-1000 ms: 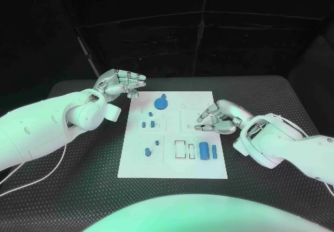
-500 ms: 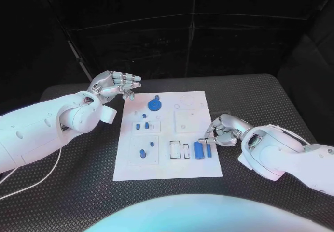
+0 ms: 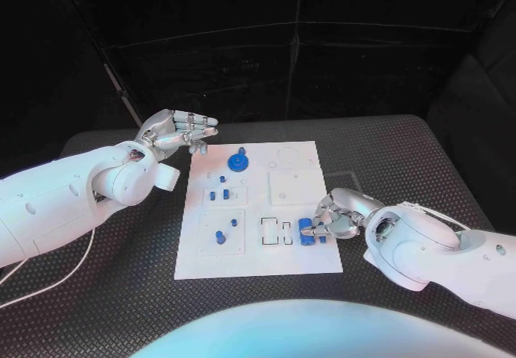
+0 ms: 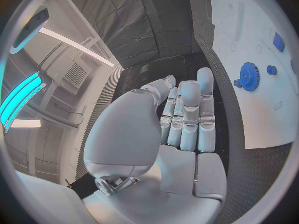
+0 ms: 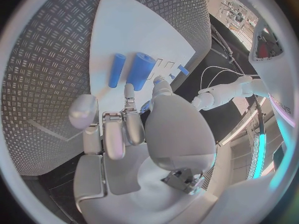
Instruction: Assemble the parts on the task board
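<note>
The white task board [image 3: 296, 257] lies in the middle of the black table. On it sit a blue gear [image 3: 238, 160] at the far end, several small blue parts [image 3: 219, 237] on the left side, and two blue cylinders [image 3: 309, 230] side by side near the right edge. My right hand [image 3: 335, 215] hovers low over those cylinders, fingertips [image 5: 129, 91] at the end of the thick cylinder [image 5: 141, 70], the thin cylinder [image 5: 116, 69] beside it; nothing is gripped. My left hand [image 3: 177, 131] hangs in the air past the board's far left corner, fingers loosely bent, holding nothing.
Two empty rectangular slots [image 3: 270, 230] lie just left of the cylinders. A raised white square plate [image 3: 292, 185] sits on the board's right half. In the left wrist view the gear [image 4: 249, 75] and the board [image 4: 249, 20] lie beyond my left hand [image 4: 187, 119].
My right hand has come down the board's right side toward the near edge and now reaches the blue cylinders. The left hand has stayed in place.
</note>
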You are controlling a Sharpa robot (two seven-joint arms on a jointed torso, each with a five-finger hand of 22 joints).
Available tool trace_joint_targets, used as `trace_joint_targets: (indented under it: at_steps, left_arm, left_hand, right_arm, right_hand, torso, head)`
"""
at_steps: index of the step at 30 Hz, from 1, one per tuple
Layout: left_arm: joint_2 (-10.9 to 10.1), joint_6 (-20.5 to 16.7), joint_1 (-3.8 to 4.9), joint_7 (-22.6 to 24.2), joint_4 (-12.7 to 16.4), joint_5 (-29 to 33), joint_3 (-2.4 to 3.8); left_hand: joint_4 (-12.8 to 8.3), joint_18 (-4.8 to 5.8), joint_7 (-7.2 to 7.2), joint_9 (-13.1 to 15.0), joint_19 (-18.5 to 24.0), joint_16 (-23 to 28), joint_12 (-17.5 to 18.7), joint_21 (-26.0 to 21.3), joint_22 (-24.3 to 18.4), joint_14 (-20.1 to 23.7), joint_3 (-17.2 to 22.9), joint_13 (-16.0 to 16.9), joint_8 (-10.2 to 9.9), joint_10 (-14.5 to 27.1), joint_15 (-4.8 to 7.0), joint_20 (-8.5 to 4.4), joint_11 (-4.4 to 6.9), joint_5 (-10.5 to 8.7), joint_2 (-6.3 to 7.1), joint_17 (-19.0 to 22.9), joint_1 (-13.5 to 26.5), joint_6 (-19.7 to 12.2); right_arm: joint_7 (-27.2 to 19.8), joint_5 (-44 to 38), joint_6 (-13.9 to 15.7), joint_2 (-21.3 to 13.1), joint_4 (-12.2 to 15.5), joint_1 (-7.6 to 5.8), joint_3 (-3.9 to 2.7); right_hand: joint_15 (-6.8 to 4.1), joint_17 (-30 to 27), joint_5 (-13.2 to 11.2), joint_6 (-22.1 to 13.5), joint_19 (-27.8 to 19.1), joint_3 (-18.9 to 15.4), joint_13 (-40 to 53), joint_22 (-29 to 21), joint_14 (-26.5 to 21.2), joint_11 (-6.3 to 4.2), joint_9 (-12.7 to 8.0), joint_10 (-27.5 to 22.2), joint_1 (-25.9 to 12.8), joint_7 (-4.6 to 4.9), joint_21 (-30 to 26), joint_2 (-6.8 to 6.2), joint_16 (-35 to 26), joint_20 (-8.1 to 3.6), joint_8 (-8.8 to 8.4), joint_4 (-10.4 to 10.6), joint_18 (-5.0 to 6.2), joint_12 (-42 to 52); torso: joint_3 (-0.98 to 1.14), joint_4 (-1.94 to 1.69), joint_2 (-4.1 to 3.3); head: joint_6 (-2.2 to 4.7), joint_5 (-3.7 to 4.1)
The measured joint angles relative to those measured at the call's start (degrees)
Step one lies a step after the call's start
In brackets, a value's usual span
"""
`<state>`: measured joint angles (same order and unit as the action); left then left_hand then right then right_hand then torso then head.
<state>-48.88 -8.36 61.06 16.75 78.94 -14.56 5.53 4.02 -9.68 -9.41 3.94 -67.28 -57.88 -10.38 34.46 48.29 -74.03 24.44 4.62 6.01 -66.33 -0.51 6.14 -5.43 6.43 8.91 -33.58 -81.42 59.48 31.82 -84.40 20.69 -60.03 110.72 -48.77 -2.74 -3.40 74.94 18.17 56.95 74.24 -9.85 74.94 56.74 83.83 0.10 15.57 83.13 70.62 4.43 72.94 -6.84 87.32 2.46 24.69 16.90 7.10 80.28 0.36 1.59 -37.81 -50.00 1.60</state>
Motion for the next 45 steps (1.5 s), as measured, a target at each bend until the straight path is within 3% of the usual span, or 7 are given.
trace_joint_targets:
  at_steps: [14,20,22,25,32,36,45]
  left_arm:
    - [0.01,0.12,-0.05,-0.02,-0.04,0.00,-0.01]
    - [-0.07,0.23,-0.06,-0.07,-0.02,0.00,-0.01]
    - [-0.08,0.26,-0.07,-0.08,-0.01,0.00,-0.01]
    - [-0.11,0.30,-0.07,-0.10,0.01,0.00,-0.01]
    - [-0.16,0.38,-0.11,-0.11,0.03,0.00,-0.01]
    - [-0.17,0.42,-0.21,-0.11,0.02,0.00,-0.01]
    - [-0.15,0.49,-0.47,-0.12,-0.01,0.00,-0.01]
  left_hand:
    - [0.00,0.00,0.00,0.00,0.00,0.00,0.00,0.00,-0.04,0.00,0.00,0.00,0.00,0.00,0.00,0.00,0.00,0.00,0.00,0.03,0.00,0.00]
    - [0.00,0.00,0.00,0.00,0.00,0.00,0.00,0.00,-0.04,0.00,0.00,0.00,0.00,0.00,0.00,0.00,0.00,0.00,-0.26,0.10,0.26,0.00]
    - [0.00,0.00,0.00,0.00,0.00,0.00,0.00,0.00,-0.04,0.00,0.00,0.00,0.00,0.00,0.00,0.00,0.00,0.00,-0.26,0.10,0.26,0.00]
    - [0.00,0.00,0.00,0.00,0.00,0.00,0.00,0.00,-0.04,0.00,0.00,0.00,0.00,0.00,0.00,0.00,0.00,0.00,-0.26,0.10,0.26,0.00]
    - [0.00,0.00,0.00,0.00,0.00,0.00,0.00,0.00,-0.04,0.00,0.00,0.00,-0.01,0.00,0.00,0.00,0.00,0.00,-0.26,0.09,0.26,0.00]
    - [0.00,0.00,0.00,0.00,0.00,0.00,0.00,0.00,-0.03,0.00,0.00,0.00,-0.01,0.00,0.00,0.00,0.00,0.00,-0.26,0.09,0.26,0.00]
    - [0.00,0.00,0.00,0.00,0.00,0.00,0.00,0.00,-0.03,0.00,0.00,0.00,-0.01,0.00,0.00,0.00,0.00,0.00,-0.26,0.09,0.26,0.00]
  right_arm:
    - [2.00,-2.94,-1.83,3.12,-2.48,0.96,0.01]
    - [2.38,-3.68,-2.16,4.33,-3.49,1.38,-0.27]
    - [2.39,-3.79,-2.14,4.58,-3.59,1.53,-0.31]
    - [2.34,-3.83,-1.81,4.84,-3.62,1.70,-0.33]
    - [1.57,-3.54,0.97,4.35,-2.83,2.23,-0.04]
    - [0.76,-2.98,4.04,3.45,-1.62,2.34,0.04]
    - [-1.61,-0.75,10.16,3.17,0.74,2.32,-0.04]
  right_hand:
    - [-0.21,-0.01,0.00,-0.66,0.00,0.00,-0.01,0.26,0.21,0.00,1.01,-0.01,-0.46,-0.20,0.00,-0.13,0.12,0.00,1.08,0.00,0.01,0.00]
    - [-0.21,-0.01,0.00,-1.10,-0.01,0.00,-0.01,0.29,0.21,0.00,1.93,-0.01,-0.52,-0.31,0.00,-0.07,0.21,0.00,2.08,0.00,0.01,-0.01]
    - [-0.20,-0.01,0.74,-1.34,-0.01,-0.01,-0.01,0.34,0.21,-0.01,2.42,0.01,-0.50,-0.46,0.02,-0.03,0.21,0.00,2.92,0.01,0.01,-0.01]
    - [-0.20,-0.01,2.48,-1.85,-0.01,0.09,-0.01,0.51,0.21,-0.21,3.35,0.20,-0.07,-0.35,0.24,1.05,0.21,0.00,4.04,-0.09,0.01,-0.01]
    - [-0.61,-0.02,6.84,-2.88,0.40,0.30,-0.01,1.30,0.20,-0.73,4.93,0.72,1.97,-0.59,0.72,3.08,0.43,-0.41,5.78,-0.31,0.02,0.26]
    - [-0.61,-0.02,8.82,-3.01,0.41,0.30,-0.01,1.48,0.20,-0.73,6.09,0.72,2.45,-0.51,0.74,3.48,0.67,-0.42,6.74,-0.31,0.02,0.26]
    - [-0.61,-0.02,10.61,-3.33,0.41,0.28,-0.02,1.68,0.20,-0.72,6.48,0.72,3.14,-0.86,0.94,4.16,0.67,-0.42,7.19,-0.30,0.01,0.26]
  torso:
    - [-0.04,-0.07,-0.10]
    - [-0.07,-0.10,-0.11]
    - [-0.09,-0.10,-0.11]
    - [-0.09,-0.07,-0.11]
    - [-0.07,0.04,-0.05]
    - [-0.05,0.06,-0.01]
    - [-0.10,0.06,0.01]
  head:
    - [0.00,-0.25]
    - [0.00,-0.53]
    - [0.00,-0.63]
    - [0.00,-0.70]
    - [0.00,-0.90]
    - [0.00,-0.92]
    - [0.00,-1.16]
